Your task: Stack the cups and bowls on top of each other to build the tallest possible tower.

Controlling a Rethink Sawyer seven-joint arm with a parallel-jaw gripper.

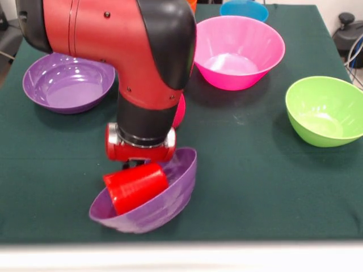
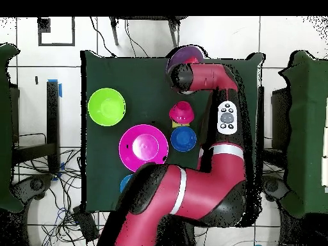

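Observation:
My gripper (image 1: 138,165) hangs at the table's near edge in the front view, right above a red cup (image 1: 136,186). The cup lies tilted inside a purple bowl (image 1: 161,205), which is itself tipped up on one side. The cup hides how the gripper meets it. A second purple bowl (image 1: 68,84) stands upright at the left. The big pink bowl (image 1: 238,54), the lime green bowl (image 1: 324,110) and the light blue bowl (image 1: 244,9) stand apart. The overhead view shows an upturned crimson bowl (image 2: 181,113) and a dark blue bowl (image 2: 184,138) beside my arm. No tower stands.
The arm (image 1: 130,51) hides the table's middle in the front view. A bit of orange (image 1: 193,4) shows at the far edge. In the overhead view the tipped purple bowl (image 2: 184,55) sits at the table's top edge (image 2: 128,54).

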